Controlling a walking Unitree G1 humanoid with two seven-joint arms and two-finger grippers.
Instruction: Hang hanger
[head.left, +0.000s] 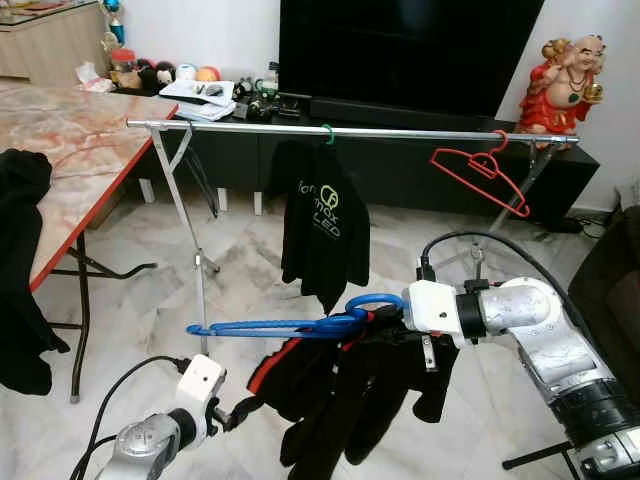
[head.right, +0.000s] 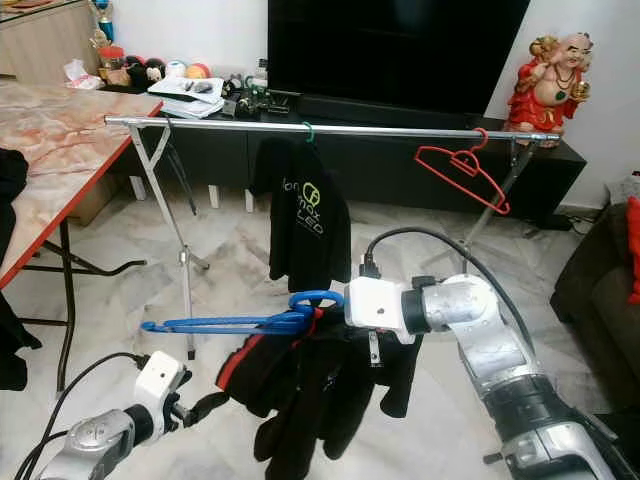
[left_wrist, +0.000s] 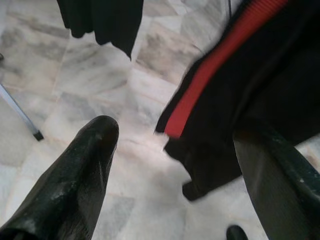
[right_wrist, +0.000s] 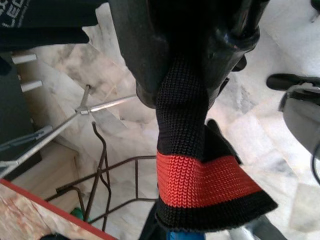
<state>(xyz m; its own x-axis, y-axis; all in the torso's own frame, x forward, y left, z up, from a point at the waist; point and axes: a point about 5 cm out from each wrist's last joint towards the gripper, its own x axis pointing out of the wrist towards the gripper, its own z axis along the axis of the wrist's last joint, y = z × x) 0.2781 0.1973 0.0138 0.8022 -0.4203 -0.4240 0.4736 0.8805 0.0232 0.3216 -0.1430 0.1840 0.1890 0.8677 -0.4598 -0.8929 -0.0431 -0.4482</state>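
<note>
- Black cloth is what your right tool (head.left: 385, 312) is clamped on: the garment, held by its collar, with the blue hanger's hook free.
- Your hanger lies roughly level, its long arm reaching toward the robot's left, below and in front of the rail (head.left: 350, 130), not touching it.
- From the right wrist you see the black fingers (right_wrist: 150, 45) shut over a knit collar (right_wrist: 200, 185) with a red stripe (the garment's ribbed edge), so cloth is pinched in.
- Your left tool (head.left: 232, 412) sits low, just beside the garment's lower left edge, near the red trim (head.left: 258, 376).
- From the left wrist its two fingers (left_wrist: 75, 175) stand apart, with marble floor (left_wrist: 75, 85) between them; one finger lies across the black cloth, though you cannot tell whether it touches.
- On the rail, a black shirt (head.left: 322, 235) with printed lettering hangs from a green hook (head.left: 327, 133) near the middle.
- Farther to the right a bare red hanger (head.left: 480, 172) hangs tilted from the rail.
- To the left stands a marble-topped counter (head.left: 75, 135) with a red edge, dark clothing (head.left: 22, 270) draped over its near side.
- Behind the rail you have a large dark TV (head.left: 400, 50), a low black cabinet (head.left: 420, 165), and a red figurine (head.left: 565, 85) at its right end.
</note>
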